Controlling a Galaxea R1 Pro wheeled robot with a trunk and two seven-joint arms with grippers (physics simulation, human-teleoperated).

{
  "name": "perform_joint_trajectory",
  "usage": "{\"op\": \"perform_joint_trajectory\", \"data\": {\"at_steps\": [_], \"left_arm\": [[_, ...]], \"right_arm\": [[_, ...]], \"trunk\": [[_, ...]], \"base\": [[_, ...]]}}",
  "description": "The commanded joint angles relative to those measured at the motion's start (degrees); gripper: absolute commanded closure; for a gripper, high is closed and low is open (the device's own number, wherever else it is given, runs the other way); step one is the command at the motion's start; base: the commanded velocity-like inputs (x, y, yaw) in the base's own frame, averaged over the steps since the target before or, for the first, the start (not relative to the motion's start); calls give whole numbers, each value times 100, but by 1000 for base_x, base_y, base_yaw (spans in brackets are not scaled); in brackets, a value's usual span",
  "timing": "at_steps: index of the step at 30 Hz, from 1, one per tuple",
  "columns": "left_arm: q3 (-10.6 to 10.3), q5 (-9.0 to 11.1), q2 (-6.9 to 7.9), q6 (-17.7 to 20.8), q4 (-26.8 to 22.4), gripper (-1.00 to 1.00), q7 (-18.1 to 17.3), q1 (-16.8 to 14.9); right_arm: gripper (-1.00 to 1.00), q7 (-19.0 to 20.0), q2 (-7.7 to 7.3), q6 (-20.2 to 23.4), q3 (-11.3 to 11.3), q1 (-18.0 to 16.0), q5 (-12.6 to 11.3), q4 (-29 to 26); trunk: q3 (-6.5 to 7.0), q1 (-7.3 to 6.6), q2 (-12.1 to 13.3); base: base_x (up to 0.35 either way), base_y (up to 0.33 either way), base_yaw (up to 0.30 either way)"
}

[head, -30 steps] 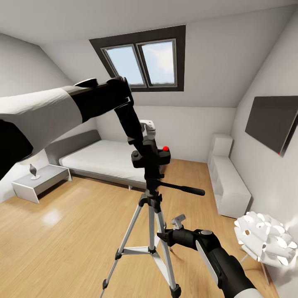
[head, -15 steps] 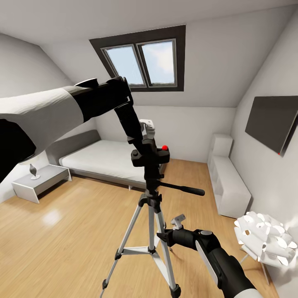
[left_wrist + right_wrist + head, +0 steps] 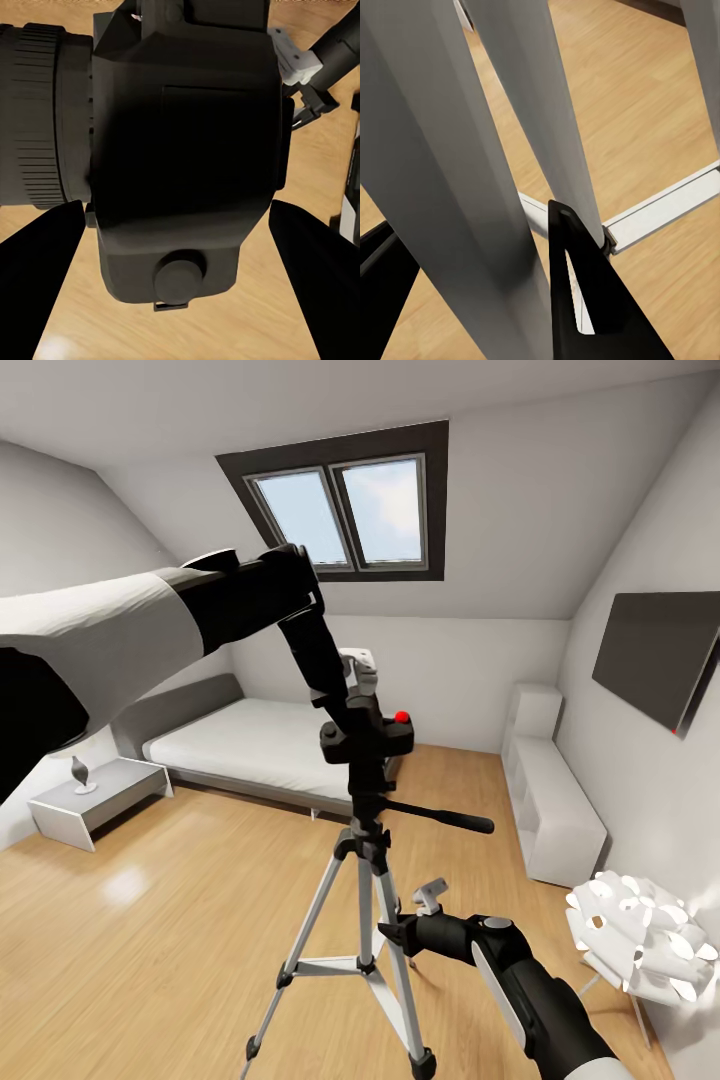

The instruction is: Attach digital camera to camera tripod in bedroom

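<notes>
Black digital camera (image 3: 366, 740) is just above camera tripod (image 3: 362, 920) head, clamped in my left gripper (image 3: 352, 705). Right gripper (image 3: 415, 920), at tripod's 4 o'clock: can't tell. Left: holding.

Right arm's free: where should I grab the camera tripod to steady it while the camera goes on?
Probably the centre column of the camera tripod, coming from the right gripper's side, fingers straddling it horizontally. It is a slim upright post, and the pan handle and digital camera sit above.
</notes>
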Motion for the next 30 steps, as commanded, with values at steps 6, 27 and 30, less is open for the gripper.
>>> {"op": "perform_joint_trajectory", "data": {"at_steps": [6, 27, 30], "left_arm": [[-35, 89, -10, 62, 4, 100, -17, -8], [-64, 105, -30, 55, 133, 100, -11, 159], [-60, 105, -49, 57, 158, 100, -10, 164]], "right_arm": [[100, 3, -4, 44, 8, -2, -52, -7], [100, 2, -4, 44, 8, -2, -52, -6], [100, 2, -5, 44, 8, -2, -52, -6]], "trunk": [[-3, 2, -6], [-3, 2, -6], [-3, 2, -6]], "base": [[0, 0, 0], [0, 0, 0], [0, 0, 0]]}}
